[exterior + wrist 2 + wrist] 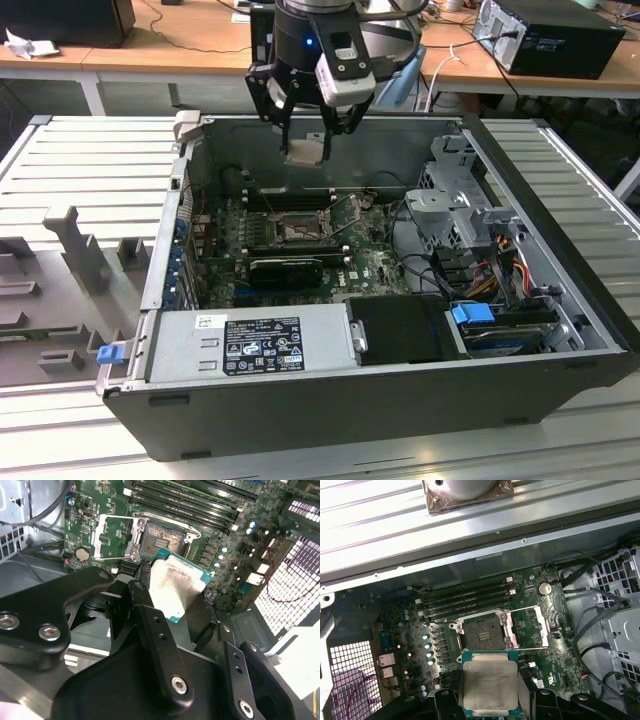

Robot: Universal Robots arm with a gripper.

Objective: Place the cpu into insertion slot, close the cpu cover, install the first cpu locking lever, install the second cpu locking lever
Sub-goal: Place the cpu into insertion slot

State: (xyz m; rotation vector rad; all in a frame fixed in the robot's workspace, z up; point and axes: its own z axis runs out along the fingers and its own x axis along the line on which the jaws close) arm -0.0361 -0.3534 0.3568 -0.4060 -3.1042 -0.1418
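Exterior view: my gripper (pixel 305 140) grips the cpu (pixel 303 152) well above the insertion slot (pixel 298 232) (contacts bare). Placing is the step in hand; I judge it needs the chip squared over that socket.

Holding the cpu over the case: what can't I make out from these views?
- cpu underside: faces away in both wrist views; two edges covered by the gripper in the first wrist view.
- insertion slot contacts: too small in the exterior view; near edge behind the cpu in the second wrist view.
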